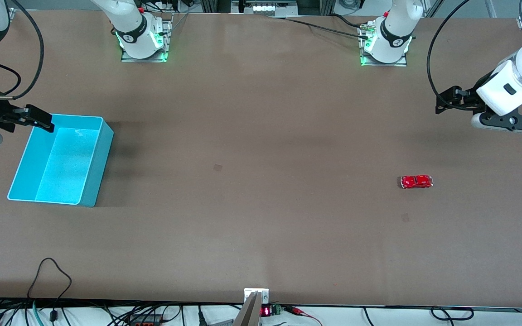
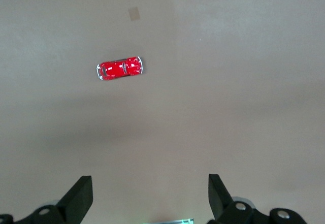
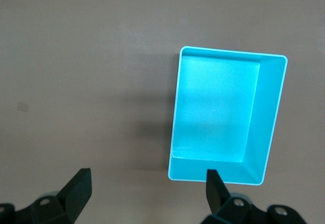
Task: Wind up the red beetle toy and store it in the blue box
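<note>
The red beetle toy [image 1: 417, 181] stands on the brown table toward the left arm's end; it also shows in the left wrist view [image 2: 120, 68]. My left gripper [image 1: 440, 102] is open and empty, up in the air over bare table near the toy, and its own view [image 2: 150, 193] shows the jaws wide apart. The blue box [image 1: 100, 167] stands open-topped and empty toward the right arm's end, and it shows in the right wrist view [image 3: 268, 117]. My right gripper [image 1: 45, 121] is open and empty over the box's edge, with its jaws wide apart in its own view [image 3: 147, 191].
Small tape patches lie on the table [image 1: 217, 167] [image 1: 405, 217]; one shows in the left wrist view [image 2: 134, 13]. A black cable loop [image 1: 52, 271] lies near the table's front edge. The arm bases [image 1: 143, 40] [image 1: 385, 45] stand along the table's edge farthest from the front camera.
</note>
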`<state>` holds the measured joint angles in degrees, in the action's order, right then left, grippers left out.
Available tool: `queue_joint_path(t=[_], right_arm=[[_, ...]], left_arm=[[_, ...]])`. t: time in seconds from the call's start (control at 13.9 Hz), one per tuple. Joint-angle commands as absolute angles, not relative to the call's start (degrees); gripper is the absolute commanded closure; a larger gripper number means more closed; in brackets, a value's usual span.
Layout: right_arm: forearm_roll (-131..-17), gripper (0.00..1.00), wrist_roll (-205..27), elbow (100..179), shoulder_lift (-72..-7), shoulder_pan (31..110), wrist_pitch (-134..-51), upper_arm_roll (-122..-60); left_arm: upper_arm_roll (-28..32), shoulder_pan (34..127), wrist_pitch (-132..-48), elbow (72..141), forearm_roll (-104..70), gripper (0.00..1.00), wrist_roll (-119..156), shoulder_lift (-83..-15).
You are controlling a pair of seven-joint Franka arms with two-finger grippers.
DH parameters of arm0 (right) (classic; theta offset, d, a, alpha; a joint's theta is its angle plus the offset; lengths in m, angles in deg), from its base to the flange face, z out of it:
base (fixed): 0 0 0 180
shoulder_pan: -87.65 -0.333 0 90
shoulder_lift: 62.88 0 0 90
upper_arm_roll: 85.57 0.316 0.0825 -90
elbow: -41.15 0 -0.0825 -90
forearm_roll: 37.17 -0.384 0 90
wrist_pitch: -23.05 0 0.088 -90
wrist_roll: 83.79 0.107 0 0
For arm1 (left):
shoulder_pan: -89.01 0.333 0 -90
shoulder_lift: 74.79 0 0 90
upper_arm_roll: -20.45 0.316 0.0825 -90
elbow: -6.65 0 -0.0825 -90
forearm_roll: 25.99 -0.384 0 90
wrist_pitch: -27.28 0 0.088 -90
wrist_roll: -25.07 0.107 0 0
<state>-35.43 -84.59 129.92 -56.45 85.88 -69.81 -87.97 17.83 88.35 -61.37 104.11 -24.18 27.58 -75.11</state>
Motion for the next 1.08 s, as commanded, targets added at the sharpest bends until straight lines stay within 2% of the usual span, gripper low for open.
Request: queue_joint_path(t=[0.0, 0.29, 0.65, 1.01], right_arm=[[-36.21, 0.0, -84.58, 130.09, -56.73, 86.59, -69.5, -87.68], [-36.21, 0.0, -84.67, 130.09, -56.55, 86.59, -69.42, -87.68], [-36.21, 0.0, -84.76, 130.09, -56.46, 86.59, -69.5, -87.68], [-36.21, 0.0, -84.76, 130.09, -56.46, 86.59, -69.5, -87.68]], left_arm=[[17.63, 88.31, -58.59, 102.19, -25.02, 0.0, 28.32, -74.35], [17.46, 87.79, -57.37, 102.19, -25.37, 0.0, 28.23, -73.74], [17.28, 87.25, -48.14, 96.76, -25.72, 0.0, 28.67, -67.42], [17.28, 87.17, -48.21, 94.9, -29.75, 0.0, 41.99, -65.39]])
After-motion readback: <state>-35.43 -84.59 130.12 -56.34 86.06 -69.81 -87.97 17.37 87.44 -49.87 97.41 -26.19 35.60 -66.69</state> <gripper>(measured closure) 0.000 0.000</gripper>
